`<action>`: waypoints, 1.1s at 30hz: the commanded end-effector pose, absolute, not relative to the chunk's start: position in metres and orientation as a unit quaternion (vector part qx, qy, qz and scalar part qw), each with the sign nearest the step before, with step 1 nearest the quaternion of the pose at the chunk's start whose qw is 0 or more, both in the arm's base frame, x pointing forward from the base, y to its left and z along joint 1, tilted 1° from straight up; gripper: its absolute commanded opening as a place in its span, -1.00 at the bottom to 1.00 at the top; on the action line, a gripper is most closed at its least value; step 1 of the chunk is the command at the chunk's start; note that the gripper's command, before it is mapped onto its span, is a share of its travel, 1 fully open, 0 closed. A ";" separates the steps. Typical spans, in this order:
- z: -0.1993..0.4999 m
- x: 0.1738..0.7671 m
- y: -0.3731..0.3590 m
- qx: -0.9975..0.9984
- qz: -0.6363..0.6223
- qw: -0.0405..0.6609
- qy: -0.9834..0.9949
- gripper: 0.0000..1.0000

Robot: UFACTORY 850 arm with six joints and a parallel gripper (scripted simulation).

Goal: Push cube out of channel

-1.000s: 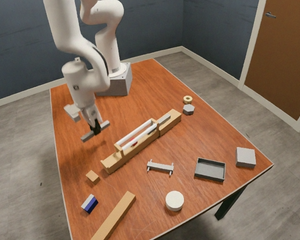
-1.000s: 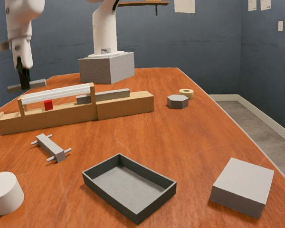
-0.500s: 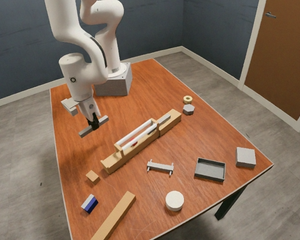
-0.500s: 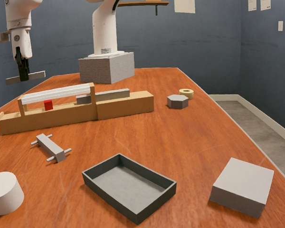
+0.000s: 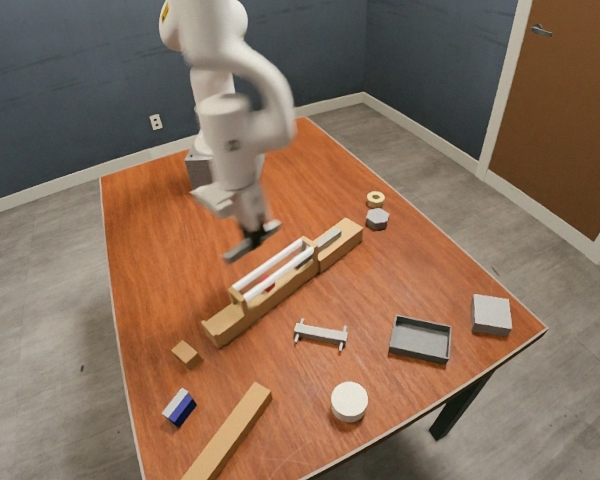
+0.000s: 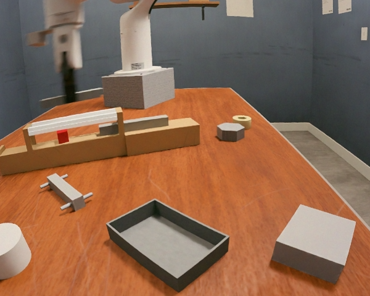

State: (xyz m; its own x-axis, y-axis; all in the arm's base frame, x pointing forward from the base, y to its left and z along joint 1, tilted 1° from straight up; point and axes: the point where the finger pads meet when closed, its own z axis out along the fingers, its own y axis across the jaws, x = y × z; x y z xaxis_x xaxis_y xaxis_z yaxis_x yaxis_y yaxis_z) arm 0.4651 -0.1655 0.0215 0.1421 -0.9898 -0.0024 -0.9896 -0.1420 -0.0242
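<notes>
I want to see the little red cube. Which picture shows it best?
The exterior view: the red cube shows plainly from the side, sitting under the channel's white roof bars. The top view shows only a red sliver between those bars.
</notes>
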 end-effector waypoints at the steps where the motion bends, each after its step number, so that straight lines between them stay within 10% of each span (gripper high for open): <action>1: 0.021 0.481 -0.097 -0.752 -0.011 0.000 0.659 -1.00; 16: 0.004 0.492 0.126 -0.751 -0.012 0.000 0.661 -1.00; 33: -0.034 0.493 0.128 -0.751 -0.012 0.000 0.661 -1.00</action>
State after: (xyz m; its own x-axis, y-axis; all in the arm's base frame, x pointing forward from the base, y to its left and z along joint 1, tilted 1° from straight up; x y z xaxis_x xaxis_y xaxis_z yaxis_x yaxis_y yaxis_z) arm 0.4927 0.1274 -0.0297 0.1271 -0.9918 0.0112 -0.9918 -0.1273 -0.0138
